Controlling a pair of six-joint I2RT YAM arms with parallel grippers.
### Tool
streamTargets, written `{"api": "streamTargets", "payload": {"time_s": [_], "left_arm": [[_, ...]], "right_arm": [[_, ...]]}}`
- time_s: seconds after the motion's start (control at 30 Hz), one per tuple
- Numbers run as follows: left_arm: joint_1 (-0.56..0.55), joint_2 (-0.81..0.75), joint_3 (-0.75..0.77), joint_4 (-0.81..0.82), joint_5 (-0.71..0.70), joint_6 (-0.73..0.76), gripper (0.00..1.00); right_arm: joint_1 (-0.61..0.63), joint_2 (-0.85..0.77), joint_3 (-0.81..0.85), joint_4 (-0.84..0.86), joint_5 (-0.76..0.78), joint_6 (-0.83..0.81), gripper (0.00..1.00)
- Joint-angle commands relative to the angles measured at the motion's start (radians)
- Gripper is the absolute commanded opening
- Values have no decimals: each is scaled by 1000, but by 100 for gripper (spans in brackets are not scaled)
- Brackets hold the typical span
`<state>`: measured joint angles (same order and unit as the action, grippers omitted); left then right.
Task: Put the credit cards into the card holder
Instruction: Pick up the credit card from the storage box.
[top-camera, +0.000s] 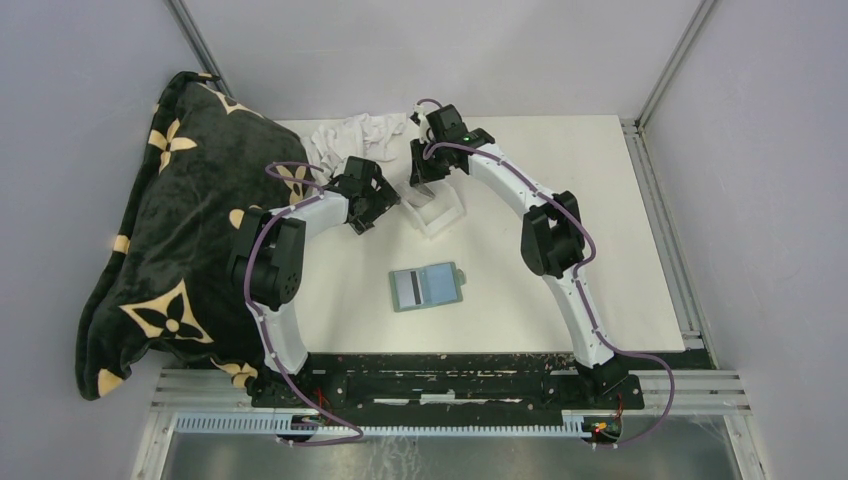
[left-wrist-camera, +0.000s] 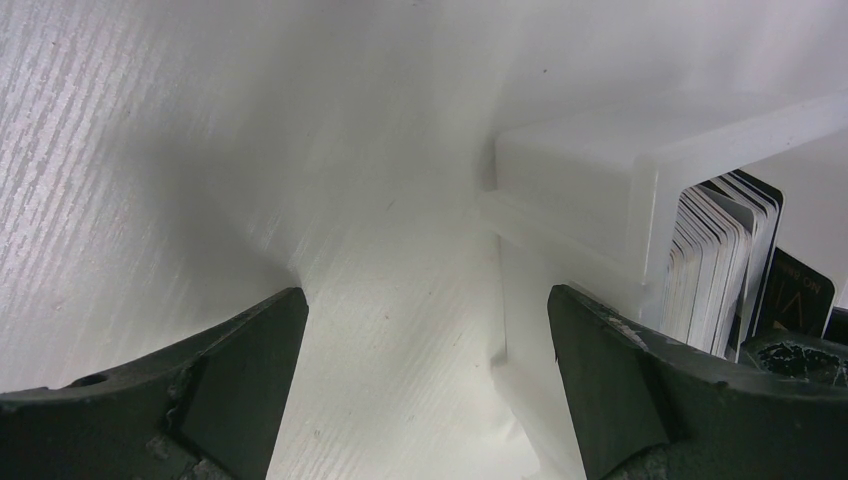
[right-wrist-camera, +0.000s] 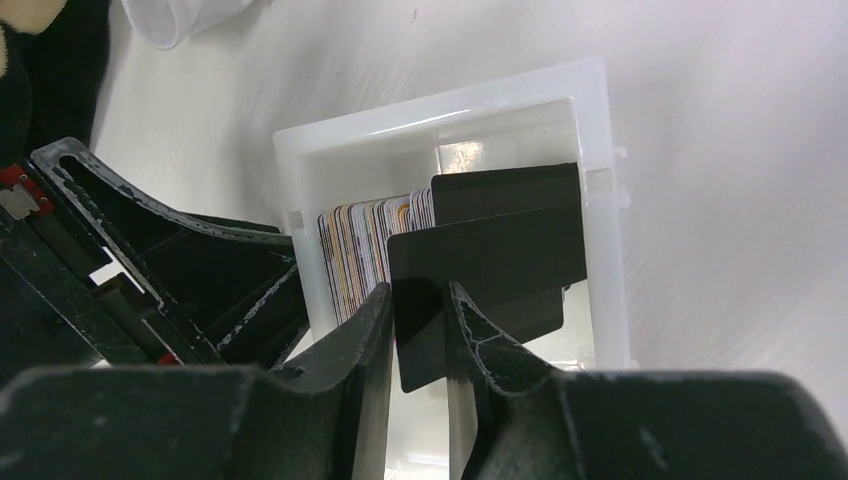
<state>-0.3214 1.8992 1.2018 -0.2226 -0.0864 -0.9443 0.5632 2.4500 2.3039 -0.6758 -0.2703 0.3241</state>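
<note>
Right gripper (right-wrist-camera: 420, 290) straddles a dark credit card (right-wrist-camera: 500, 250) (markings illegible) — whether clamped, I cannot tell.

Left pincer (left-wrist-camera: 428, 300) gaping wide, right pincer (right-wrist-camera: 420, 292) narrow — fingers (right-wrist-camera: 370, 330) closing around a dark credit card (right-wrist-camera: 500, 250)

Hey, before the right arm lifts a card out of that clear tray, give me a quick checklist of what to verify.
1. Dark card between the fingers of the right claw: ok.
2. Grip firm on it: cannot tell.
3. Only one card taken: cannot tell; a second dark card stands right behind.
4. Left claw open, beside the clear tray: ok.
5. Card holder lying open on the table: ok.
</note>
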Motion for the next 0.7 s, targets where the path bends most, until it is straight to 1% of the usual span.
{"api": "streamTargets", "payload": {"time_s": [0.0, 0.13, 0.23, 0.57, 0.63, 0.67], "left_arm": [[-28, 20, 17, 11, 45, 17, 100], [-28, 7, 10, 11, 43, 23, 100], [-28, -7, 5, 7, 35, 28, 100], [-28, -85, -23, -8, 2, 47, 99], [-28, -109, -31, -10, -7, 53, 99], [-28, -122, -35, -13, -13, 58, 99]], "right_arm": [[50, -54, 23, -71, -44, 6, 22], [51, -76, 23, -78, -11, -4, 17], [51, -95, 19, -85, 26, -19, 12], [47, -137, 16, -113, 197, -82, 5], [42, -147, 14, -109, 239, -90, 1], [39, -150, 19, -111, 254, -92, 1]]}}
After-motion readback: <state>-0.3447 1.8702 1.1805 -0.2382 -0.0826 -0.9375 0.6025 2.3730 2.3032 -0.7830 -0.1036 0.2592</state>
